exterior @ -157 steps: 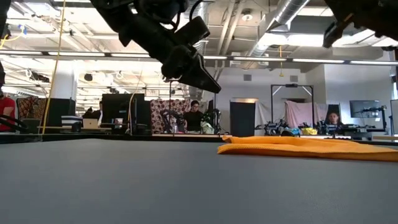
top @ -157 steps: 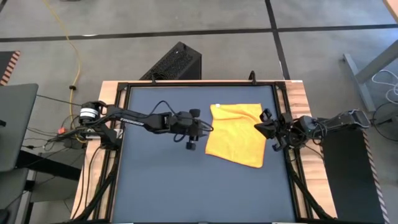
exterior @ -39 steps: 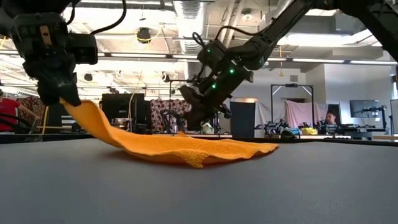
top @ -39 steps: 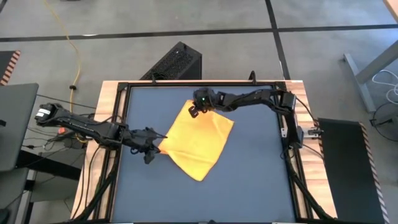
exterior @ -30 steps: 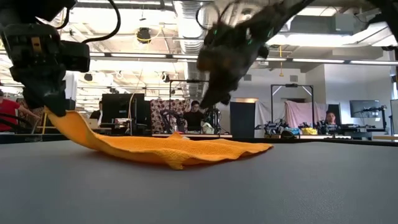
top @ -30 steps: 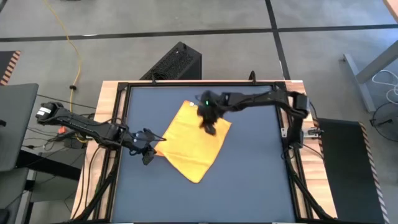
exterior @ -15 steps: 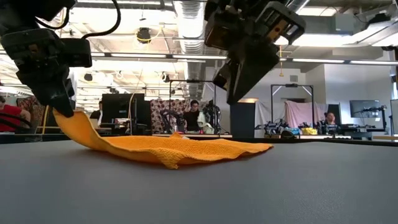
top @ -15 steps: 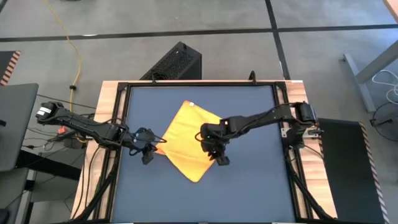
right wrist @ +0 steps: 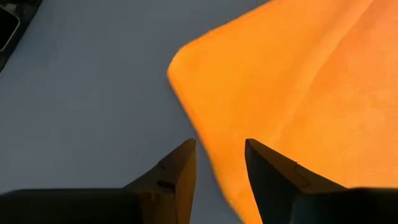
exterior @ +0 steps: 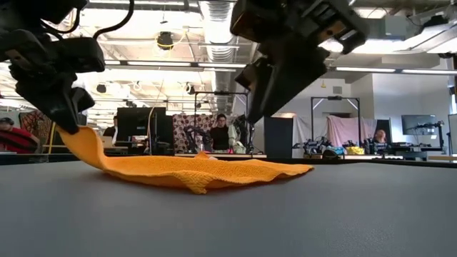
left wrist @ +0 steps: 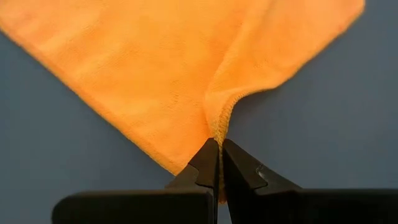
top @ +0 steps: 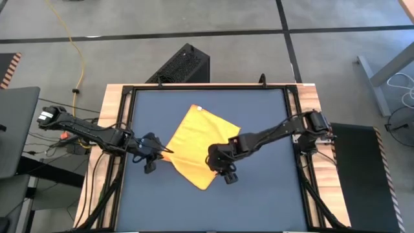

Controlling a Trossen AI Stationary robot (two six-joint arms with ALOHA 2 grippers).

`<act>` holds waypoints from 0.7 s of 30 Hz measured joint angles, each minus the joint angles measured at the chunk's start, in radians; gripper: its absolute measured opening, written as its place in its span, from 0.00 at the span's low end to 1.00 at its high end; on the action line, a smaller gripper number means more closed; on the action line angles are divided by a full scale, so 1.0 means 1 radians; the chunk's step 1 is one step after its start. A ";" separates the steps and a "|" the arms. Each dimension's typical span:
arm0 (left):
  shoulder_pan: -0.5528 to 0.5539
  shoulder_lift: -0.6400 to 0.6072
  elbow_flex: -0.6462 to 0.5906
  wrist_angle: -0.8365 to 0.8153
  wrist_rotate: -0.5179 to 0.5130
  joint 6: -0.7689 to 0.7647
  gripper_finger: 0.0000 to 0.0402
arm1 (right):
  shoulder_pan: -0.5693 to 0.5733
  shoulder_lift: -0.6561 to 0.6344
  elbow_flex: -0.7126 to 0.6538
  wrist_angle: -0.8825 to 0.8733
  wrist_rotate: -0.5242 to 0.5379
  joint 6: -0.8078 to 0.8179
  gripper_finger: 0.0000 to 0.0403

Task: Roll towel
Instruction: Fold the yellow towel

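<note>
Pinching one corner, your left gripper [left wrist: 219, 163] lifts the limp, light towel [top: 197, 145]; your right gripper [right wrist: 219, 163], fingers apart, should take its near edge.

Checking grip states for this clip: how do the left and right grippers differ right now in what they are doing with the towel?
The left gripper is shut on a corner of the towel and lifts it off the table; the right gripper is open and holds nothing. The left one sits at the towel's left corner; the right one hovers above the towel's near right edge. Both are dark two-finger grippers at the same orange towel.
</note>
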State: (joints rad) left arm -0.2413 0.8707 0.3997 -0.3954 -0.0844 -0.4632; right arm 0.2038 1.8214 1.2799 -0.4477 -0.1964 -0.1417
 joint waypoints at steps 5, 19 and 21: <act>0.000 0.000 0.000 -0.016 0.026 0.016 0.00 | -0.022 -0.002 0.000 -0.045 0.034 0.070 0.37; 0.001 0.000 0.000 -0.018 -0.103 0.031 0.26 | -0.012 -0.001 0.000 0.101 -0.086 -0.015 0.32; 0.009 0.000 0.000 -0.018 -0.108 0.047 0.29 | 0.012 -0.001 0.000 0.119 -0.087 -0.047 0.32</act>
State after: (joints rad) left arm -0.2328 0.8707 0.4000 -0.4132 -0.1926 -0.4163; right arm 0.2155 1.8206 1.2804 -0.3292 -0.2836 -0.1887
